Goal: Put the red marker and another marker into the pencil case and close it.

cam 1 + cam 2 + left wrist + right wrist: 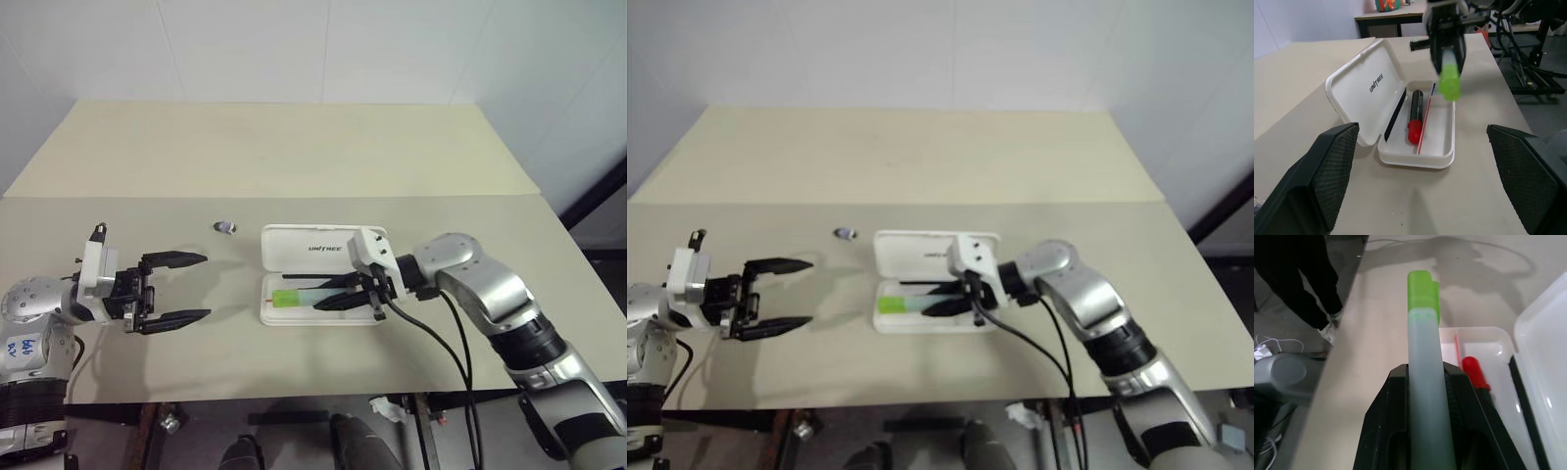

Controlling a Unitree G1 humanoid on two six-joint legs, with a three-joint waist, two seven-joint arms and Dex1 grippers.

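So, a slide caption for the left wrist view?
Right gripper holds green marker above open pencil case.

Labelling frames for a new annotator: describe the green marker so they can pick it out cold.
Start at the open white pencil case in the middle of the tan table. The right gripper reaches in over its tray from the right, shut on the green marker, which is held above the tray. Its pale translucent body and bright green cap set it apart from the slim red marker lying in the tray.
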